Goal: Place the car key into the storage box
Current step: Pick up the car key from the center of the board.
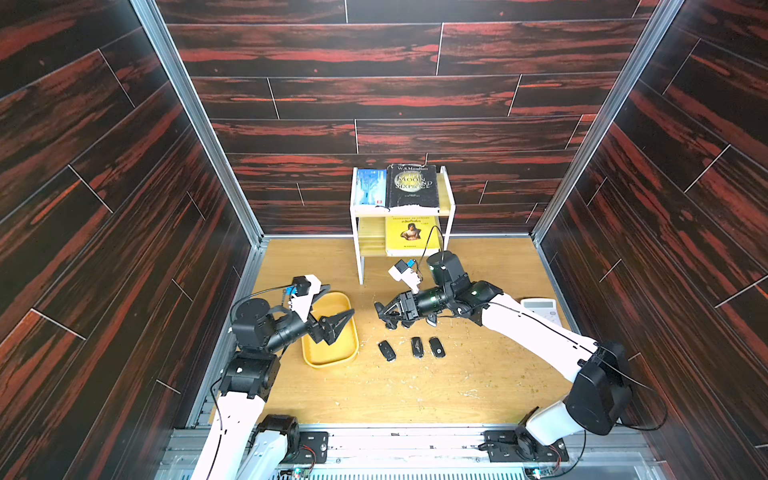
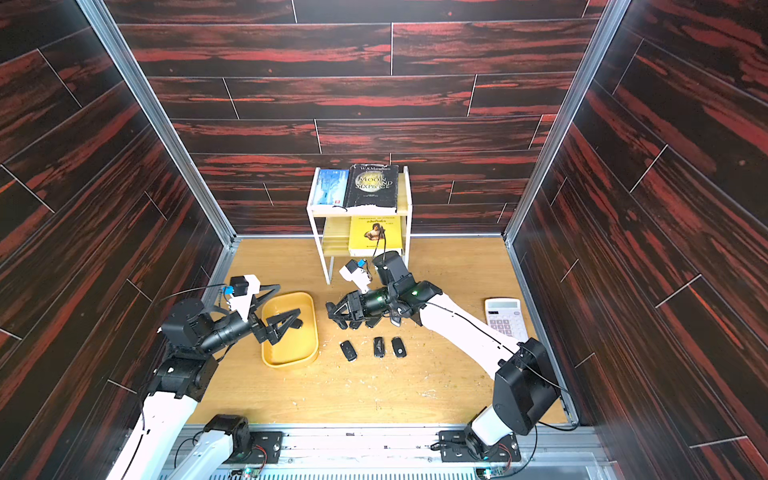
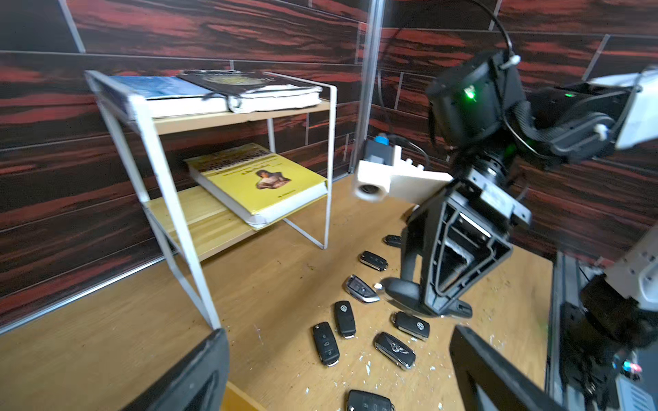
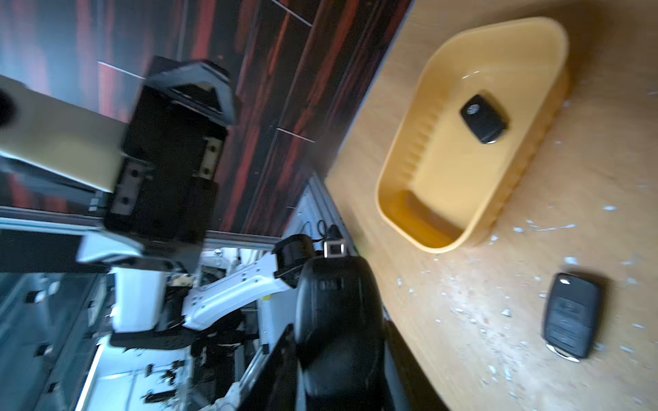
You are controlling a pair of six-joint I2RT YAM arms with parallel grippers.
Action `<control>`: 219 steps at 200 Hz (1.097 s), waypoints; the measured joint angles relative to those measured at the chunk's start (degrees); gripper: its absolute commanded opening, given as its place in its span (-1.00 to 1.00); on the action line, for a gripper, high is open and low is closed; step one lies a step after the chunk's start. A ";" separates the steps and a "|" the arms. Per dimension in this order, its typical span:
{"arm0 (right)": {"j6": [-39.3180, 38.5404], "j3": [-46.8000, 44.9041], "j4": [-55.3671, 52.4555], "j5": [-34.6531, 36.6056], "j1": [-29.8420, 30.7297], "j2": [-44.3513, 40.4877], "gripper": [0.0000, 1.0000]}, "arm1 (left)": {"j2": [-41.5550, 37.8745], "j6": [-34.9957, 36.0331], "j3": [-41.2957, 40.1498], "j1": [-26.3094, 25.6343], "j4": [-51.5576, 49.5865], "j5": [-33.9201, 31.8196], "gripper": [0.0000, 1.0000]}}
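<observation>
The storage box (image 1: 328,360), a shallow yellow tray, sits at the left of the table, also in the right wrist view (image 4: 402,149). One black car key (image 4: 484,119) lies inside it. My left gripper (image 1: 338,301) hangs open above the box, nothing between its fingers (image 3: 199,373). My right gripper (image 1: 380,316) is shut on a black car key (image 4: 338,302), high over the table right of the box; the left wrist view shows that key (image 3: 402,291) in its fingers. Several more black car keys (image 3: 325,343) lie on the wood, three of them in a row (image 1: 417,347).
A white two-tier shelf (image 1: 357,232) with books stands at the back centre. A white calculator (image 1: 540,309) lies at the right edge. Dark wood-pattern walls close in the left, back and right sides. White flecks litter the wooden tabletop (image 1: 415,390).
</observation>
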 measured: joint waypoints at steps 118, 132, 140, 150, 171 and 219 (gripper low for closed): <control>32.30 -15.08 45.79 -14.75 -1.88 -1.33 -0.22 | -2.03 13.81 -0.46 -10.99 -7.93 -0.26 1.00; 36.76 -15.67 52.13 -15.30 -1.88 -0.26 -0.22 | -0.33 15.17 -0.35 -12.26 -8.39 -1.38 1.00; 38.84 -15.76 55.25 -15.47 -1.86 0.44 -0.21 | 0.83 16.00 -0.24 -13.00 -8.70 -2.16 1.00; 41.42 -15.76 58.86 -15.58 -1.73 1.42 -0.22 | 2.10 16.85 0.00 -13.88 -9.29 -3.04 1.00; 45.97 -15.78 65.72 -15.72 -1.31 3.56 -0.22 | 4.44 18.58 1.07 -15.58 -9.70 -4.76 1.00; 55.34 -16.50 80.37 -15.78 -0.52 8.63 -0.22 | 6.03 20.57 4.02 -17.16 -9.86 -7.13 1.00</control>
